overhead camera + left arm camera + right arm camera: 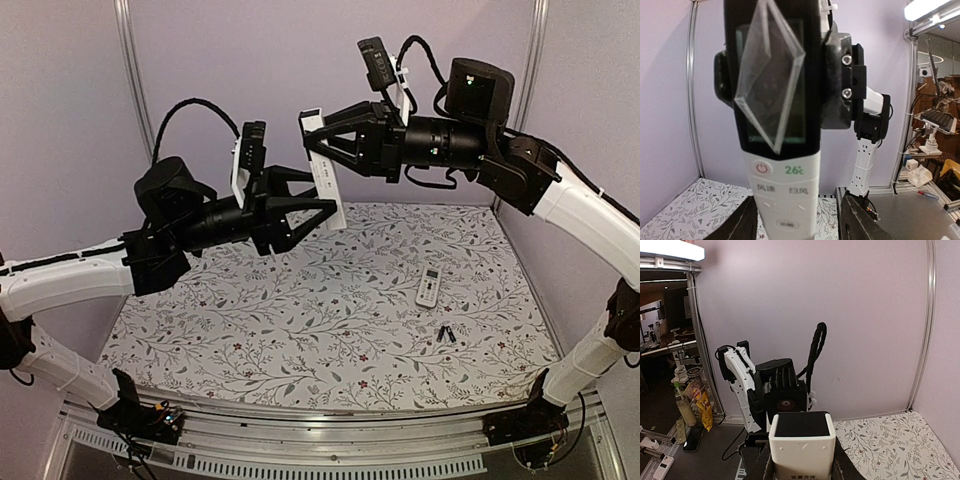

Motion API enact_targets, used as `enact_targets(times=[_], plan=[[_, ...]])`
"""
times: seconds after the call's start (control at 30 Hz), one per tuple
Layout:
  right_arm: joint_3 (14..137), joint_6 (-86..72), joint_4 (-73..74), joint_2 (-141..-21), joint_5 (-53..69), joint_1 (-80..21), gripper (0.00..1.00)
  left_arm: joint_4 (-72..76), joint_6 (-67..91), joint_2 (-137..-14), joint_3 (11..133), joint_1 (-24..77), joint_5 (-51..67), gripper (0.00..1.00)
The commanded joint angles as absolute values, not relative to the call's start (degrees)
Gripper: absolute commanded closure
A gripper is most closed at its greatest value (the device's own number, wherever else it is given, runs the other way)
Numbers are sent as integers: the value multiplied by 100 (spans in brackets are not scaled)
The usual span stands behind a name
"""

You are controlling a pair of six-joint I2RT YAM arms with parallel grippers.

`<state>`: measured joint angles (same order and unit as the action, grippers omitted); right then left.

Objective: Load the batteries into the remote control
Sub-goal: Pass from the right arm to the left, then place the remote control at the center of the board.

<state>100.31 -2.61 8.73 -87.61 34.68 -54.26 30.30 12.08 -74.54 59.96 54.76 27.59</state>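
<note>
1. The right gripper (315,140) is clenched on a white air-conditioner remote (322,165), held in mid-air. Its face reads "26" beside a red power button (761,167).
2. The left gripper (318,192) has its jaws spread astride the remote's lower end.
3. The batteries (445,335) lie on the table (250,330) at the near right, by a small remote (428,287).

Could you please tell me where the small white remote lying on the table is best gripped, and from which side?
Grip the small white remote across its narrow width near mid-length, coming straight down from above. It lies flat on the table, with bare cloth along both long edges for the fingers; the batteries lie apart from it, nearer the arms.
</note>
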Motion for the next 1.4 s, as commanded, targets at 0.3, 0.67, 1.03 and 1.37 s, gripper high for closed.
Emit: enact_targets(times=[0.3,0.67,1.03,1.37], plan=[[9817,-368,532,-8557,3422,-5417,100,3393,1437,-7575,6040,5618,2502,70],[9571,-382,457,-8483,3198,-5419,88,3550,1558,-7473,5821,5629,2371,100],[8870,-498,904,-7844,815,-5128,1,1069,1877,-6966,5885,5385,806,100],[8652,-888,1907,-7843,-755,-5014,1,-2665,2873,-7673,6286,4199,-1446,100]])
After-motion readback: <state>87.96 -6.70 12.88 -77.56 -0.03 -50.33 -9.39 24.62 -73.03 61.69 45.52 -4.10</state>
